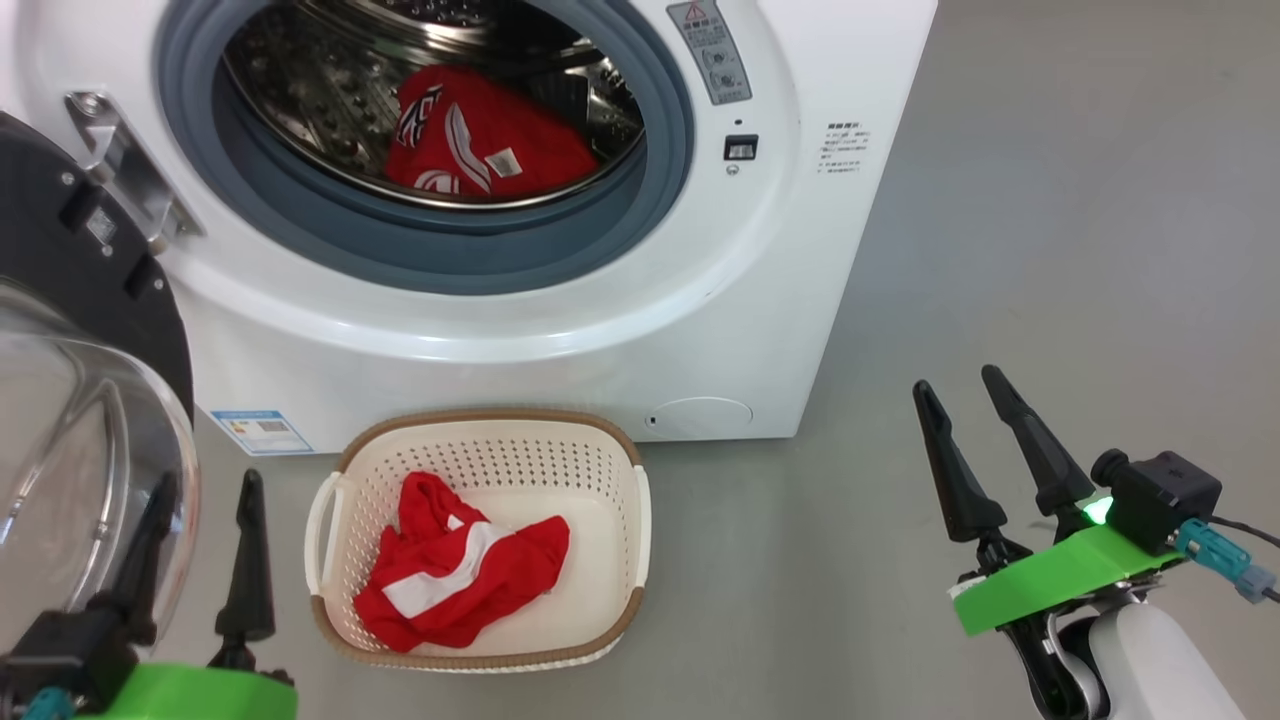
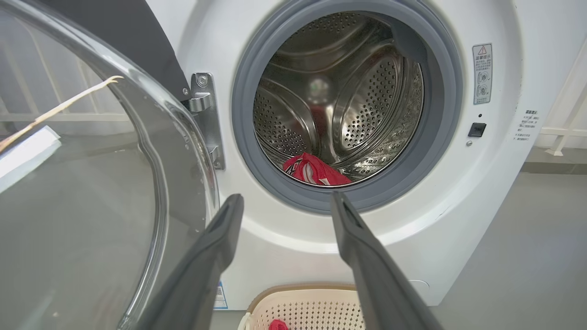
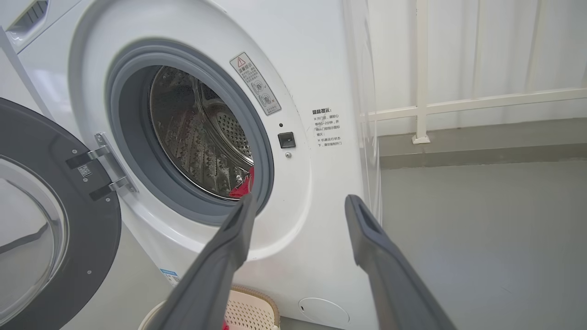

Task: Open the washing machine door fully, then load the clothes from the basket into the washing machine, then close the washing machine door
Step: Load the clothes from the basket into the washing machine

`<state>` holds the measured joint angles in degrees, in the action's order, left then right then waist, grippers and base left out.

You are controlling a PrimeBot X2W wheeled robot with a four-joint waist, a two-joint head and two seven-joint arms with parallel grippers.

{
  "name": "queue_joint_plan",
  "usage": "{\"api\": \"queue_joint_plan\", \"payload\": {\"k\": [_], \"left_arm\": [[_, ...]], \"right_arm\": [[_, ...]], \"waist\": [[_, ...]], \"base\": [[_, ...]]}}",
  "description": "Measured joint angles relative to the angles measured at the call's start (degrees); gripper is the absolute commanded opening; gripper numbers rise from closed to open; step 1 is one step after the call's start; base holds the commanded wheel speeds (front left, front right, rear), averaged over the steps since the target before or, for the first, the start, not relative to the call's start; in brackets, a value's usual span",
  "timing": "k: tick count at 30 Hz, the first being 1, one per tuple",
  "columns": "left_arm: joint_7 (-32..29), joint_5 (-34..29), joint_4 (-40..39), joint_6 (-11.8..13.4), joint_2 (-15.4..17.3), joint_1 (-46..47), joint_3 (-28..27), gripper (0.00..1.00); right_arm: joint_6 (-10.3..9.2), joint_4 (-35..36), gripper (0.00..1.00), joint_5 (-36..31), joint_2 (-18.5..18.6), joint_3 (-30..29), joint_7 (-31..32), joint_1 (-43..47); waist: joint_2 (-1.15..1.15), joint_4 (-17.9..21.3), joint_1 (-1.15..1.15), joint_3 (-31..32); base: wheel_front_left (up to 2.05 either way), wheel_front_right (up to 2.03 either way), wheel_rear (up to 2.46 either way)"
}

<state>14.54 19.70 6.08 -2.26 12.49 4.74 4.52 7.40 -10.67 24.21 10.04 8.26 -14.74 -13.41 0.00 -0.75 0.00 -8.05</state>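
Observation:
The white washing machine [image 1: 560,330] fills the upper left, its black door [image 1: 60,260] swung wide open to the left, glass bowl bulging toward me. One red garment [image 1: 480,140] lies in the steel drum [image 2: 339,96]. In front of the machine on the floor stands the cream basket [image 1: 620,470], holding another red and white garment [image 1: 450,575]. My left gripper [image 1: 205,490] is open left of the basket, close to the door glass, holding nothing. My right gripper [image 1: 960,385] is open and empty over bare floor to the right of the machine. The left wrist view shows the basket rim [image 2: 302,293] below the fingers.
Grey floor [image 1: 1080,250] stretches to the right of the machine. A white railing [image 3: 458,105] stands behind, at the wall. A round flap [image 1: 700,415] sits low on the machine's front, with a blue label [image 1: 262,430] at its lower left.

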Motion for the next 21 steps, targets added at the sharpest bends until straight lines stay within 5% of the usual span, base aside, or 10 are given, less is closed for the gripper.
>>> {"api": "queue_joint_plan", "payload": {"k": [21], "left_arm": [[0.0,-2.9,-3.0,-0.6,-4.2,-5.5,-3.7,1.0]], "right_arm": [[0.0,-0.9,1.0,0.0,1.0,-0.3,0.0,2.9]], "waist": [[0.0,-0.6,0.0,2.6]], "base": [[0.0,0.0,0.0]]}}
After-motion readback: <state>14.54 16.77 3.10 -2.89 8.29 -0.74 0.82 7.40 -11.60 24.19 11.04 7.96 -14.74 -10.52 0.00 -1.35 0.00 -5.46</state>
